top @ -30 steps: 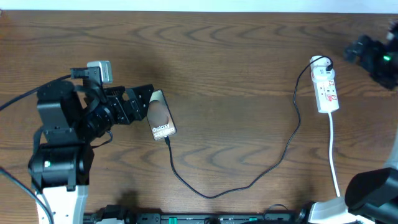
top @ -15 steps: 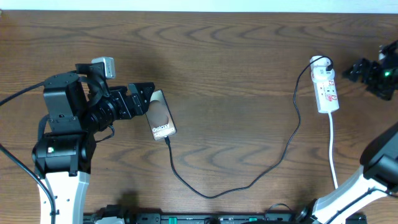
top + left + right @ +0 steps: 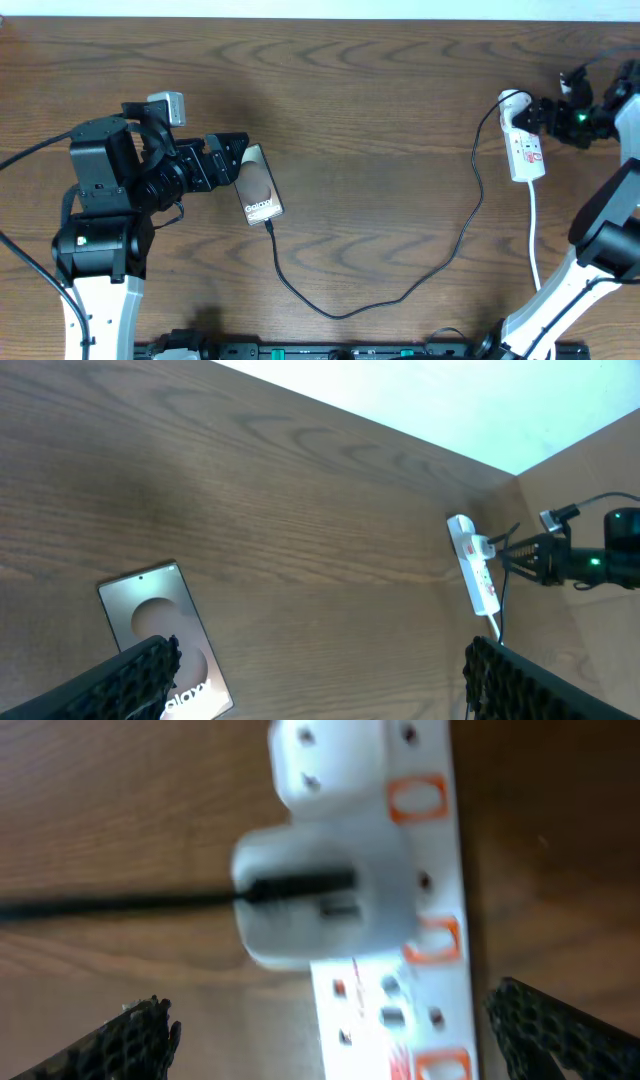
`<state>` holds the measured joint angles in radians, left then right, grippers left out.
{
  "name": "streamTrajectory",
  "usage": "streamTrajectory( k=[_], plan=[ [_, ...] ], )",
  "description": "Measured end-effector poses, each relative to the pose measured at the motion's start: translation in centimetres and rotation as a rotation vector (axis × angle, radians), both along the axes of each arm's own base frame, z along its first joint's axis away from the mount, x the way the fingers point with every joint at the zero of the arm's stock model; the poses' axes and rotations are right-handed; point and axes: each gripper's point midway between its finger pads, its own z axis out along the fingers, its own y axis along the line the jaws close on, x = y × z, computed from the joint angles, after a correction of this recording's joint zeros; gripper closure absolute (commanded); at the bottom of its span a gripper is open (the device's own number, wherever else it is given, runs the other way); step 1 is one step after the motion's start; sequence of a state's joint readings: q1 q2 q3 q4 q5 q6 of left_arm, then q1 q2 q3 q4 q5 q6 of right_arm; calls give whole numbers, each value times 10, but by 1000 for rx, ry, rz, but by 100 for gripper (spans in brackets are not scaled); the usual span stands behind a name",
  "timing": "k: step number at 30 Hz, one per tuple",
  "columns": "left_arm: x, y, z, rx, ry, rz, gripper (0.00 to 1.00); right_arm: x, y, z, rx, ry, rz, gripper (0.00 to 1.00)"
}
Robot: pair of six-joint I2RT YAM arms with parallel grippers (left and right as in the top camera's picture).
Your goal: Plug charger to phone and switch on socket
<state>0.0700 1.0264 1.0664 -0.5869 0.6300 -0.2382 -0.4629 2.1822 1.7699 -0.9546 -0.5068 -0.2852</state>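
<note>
The phone point(image 3: 259, 188) lies face up on the wooden table, its white label toward the near end; it also shows in the left wrist view point(image 3: 150, 610). The charger cable point(image 3: 340, 312) runs from the phone's near end, where its tip point(image 3: 268, 223) meets the phone, in a long curve to a white plug point(image 3: 320, 905) in the socket point(image 3: 524, 140). My left gripper point(image 3: 235, 162) is open high above the table, its fingers point(image 3: 320, 680) wide apart. My right gripper point(image 3: 541, 112) is open at the socket's far end, its fingers point(image 3: 335, 1035) straddling the strip point(image 3: 400, 970) with orange-red switches.
The socket's white cable point(image 3: 537, 250) runs down to the table's near edge at the right. The left arm's base point(image 3: 95, 270) stands at the near left. The table's far edge point(image 3: 320, 18) runs along the top.
My right gripper has swung left from the far right edge to the socket's far end. My left arm shifted slightly a second ago and has held still since.
</note>
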Motion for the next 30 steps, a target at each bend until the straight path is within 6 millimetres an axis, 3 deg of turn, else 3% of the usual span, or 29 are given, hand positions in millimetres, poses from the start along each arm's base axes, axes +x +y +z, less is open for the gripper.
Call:
streamTrajectory(
  k=[6,16,22,30],
  plan=[
    [0,0,0,0,0,0,7,12,16,-5,-25,-20,53,1],
    [-1,0,-1,0,6,0,7,12,15,-9,-41,6,28,1],
    [-1,0,-1,-1,8,0,7,16,22,-24,-44,30,26,1],
    [-1,0,-1,-1,8,0,7,17,23,-24,-30,36,8,3]
  ],
)
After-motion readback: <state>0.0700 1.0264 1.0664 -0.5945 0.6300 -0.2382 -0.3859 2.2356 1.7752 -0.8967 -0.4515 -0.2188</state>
